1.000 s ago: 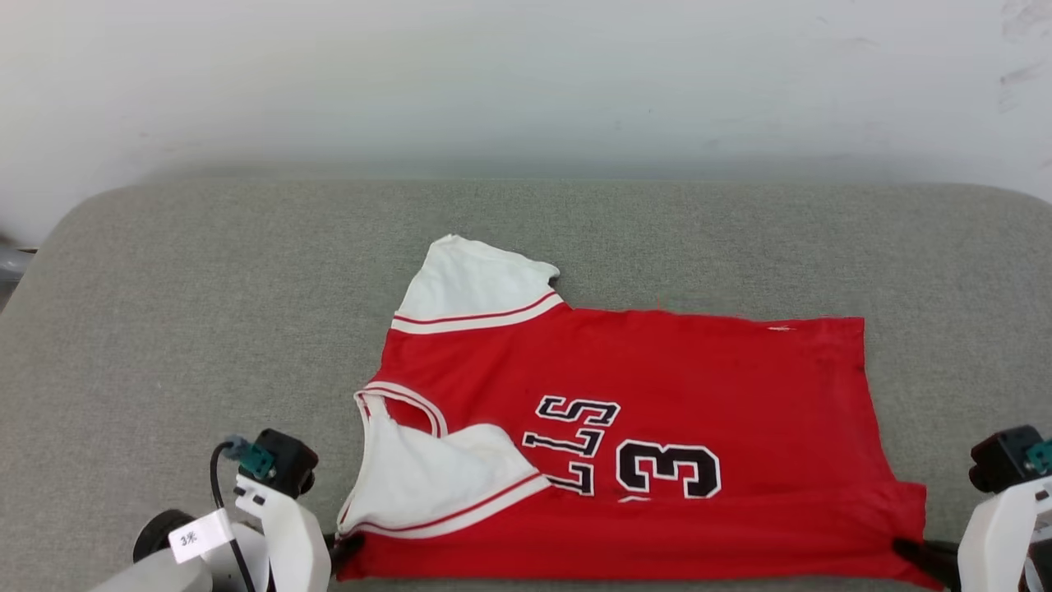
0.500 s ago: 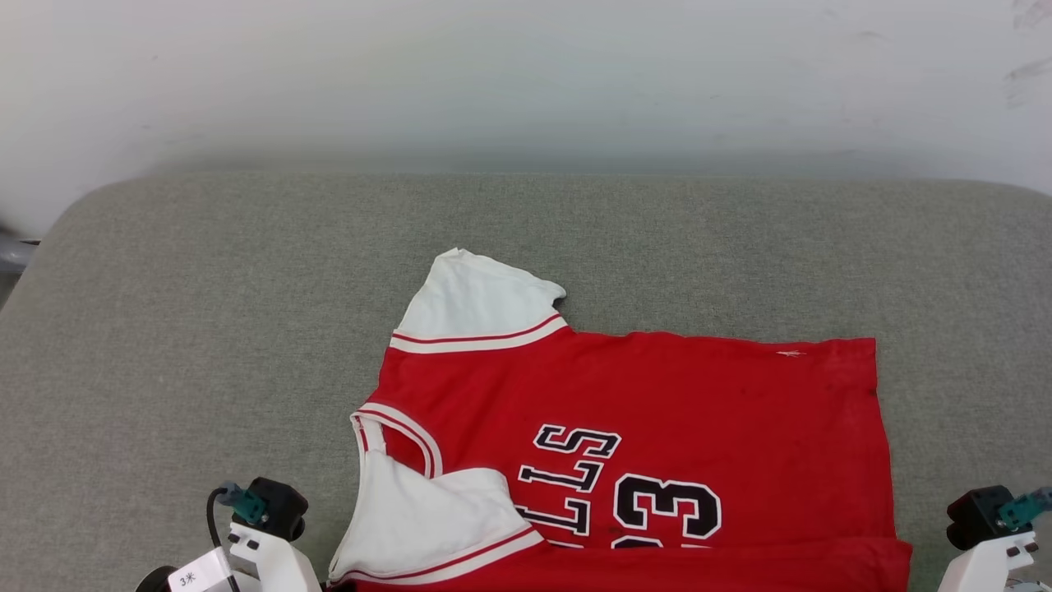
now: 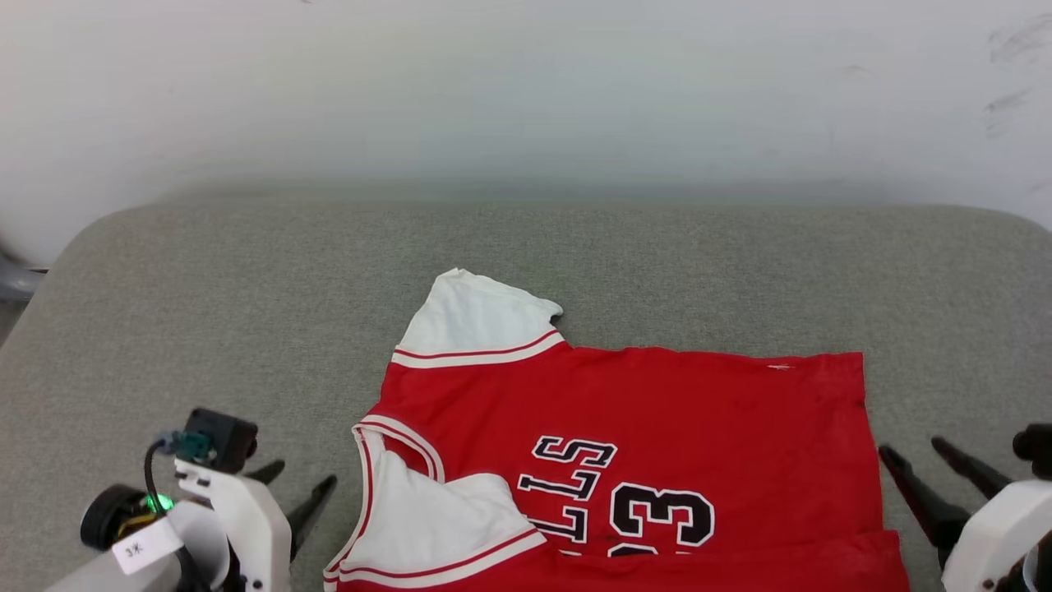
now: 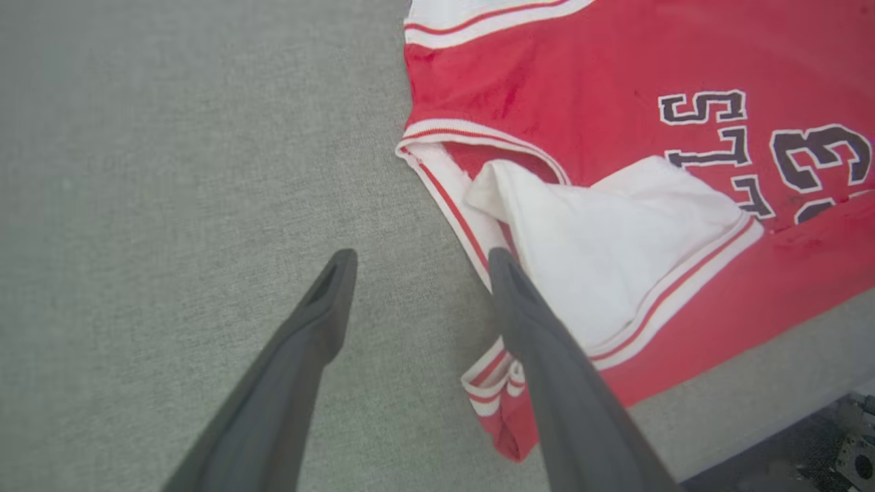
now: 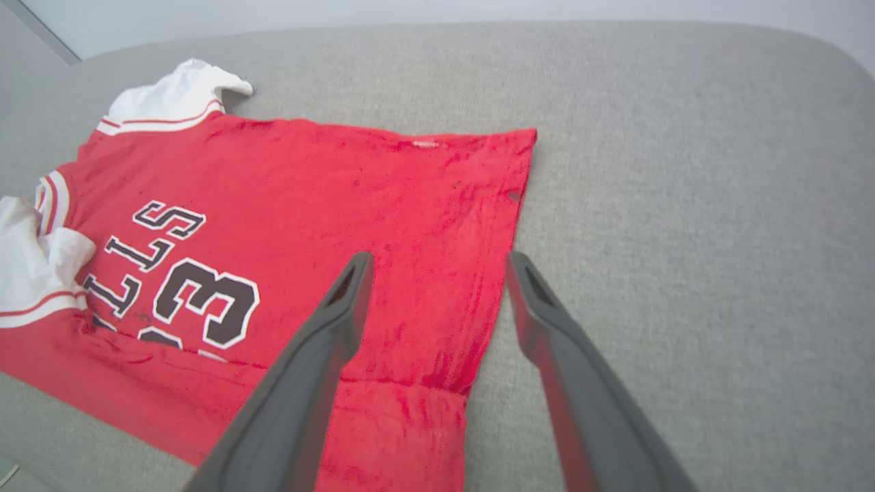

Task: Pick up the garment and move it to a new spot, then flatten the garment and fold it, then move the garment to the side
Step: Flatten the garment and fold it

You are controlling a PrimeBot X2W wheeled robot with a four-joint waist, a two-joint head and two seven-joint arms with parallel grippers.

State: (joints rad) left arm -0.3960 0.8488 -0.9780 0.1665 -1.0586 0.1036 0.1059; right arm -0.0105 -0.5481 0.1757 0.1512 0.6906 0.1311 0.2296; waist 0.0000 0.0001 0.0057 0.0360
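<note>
Padded surface point(image 3: 205, 312): grey fabric, carrying the jersey.
Garment point(image 3: 657, 411): red jersey lying flat at the near edge, collar toward the left, near strip folded over the lettering.
Right tool point(image 5: 438, 258): wide, empty, astride the hem.
Left tool point(image 4: 418, 256): wide, empty, beside the collar; its wrist view shows the surface's near edge.

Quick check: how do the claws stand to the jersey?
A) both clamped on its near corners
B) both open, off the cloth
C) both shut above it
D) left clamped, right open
B: the left claw and right claw stand spread open either side of the jersey, gripping nothing.
</note>
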